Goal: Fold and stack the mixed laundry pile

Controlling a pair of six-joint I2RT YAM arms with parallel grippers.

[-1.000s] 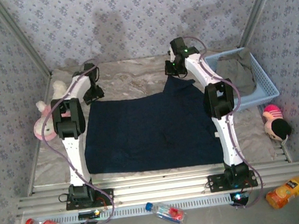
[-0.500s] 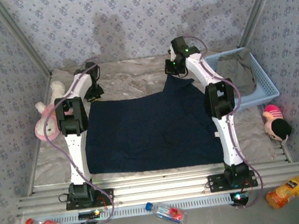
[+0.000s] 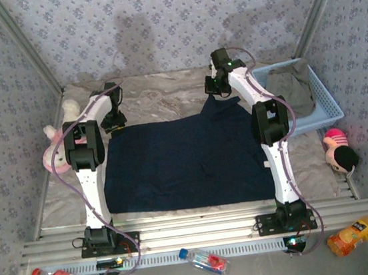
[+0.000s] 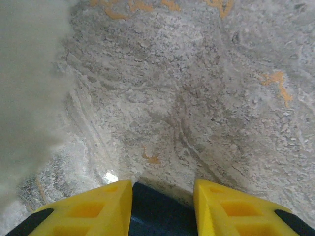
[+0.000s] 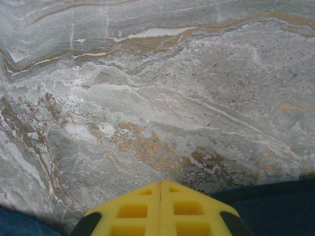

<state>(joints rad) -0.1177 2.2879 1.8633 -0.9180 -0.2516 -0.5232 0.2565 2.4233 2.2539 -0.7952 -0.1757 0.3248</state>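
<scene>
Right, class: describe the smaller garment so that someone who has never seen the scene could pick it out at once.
Start at the marble table and go to its far right corner, where a light blue plastic basket sits. The olive-grey garment lies crumpled in it. Unlike the large navy garment spread flat across the middle, it is small, dull greenish and bunched.

On table (image 3: 159, 97), large garment (image 3: 186, 157) flat at centre, smaller garment (image 3: 292, 90) in basket (image 3: 327, 100) (far right corner).
</scene>
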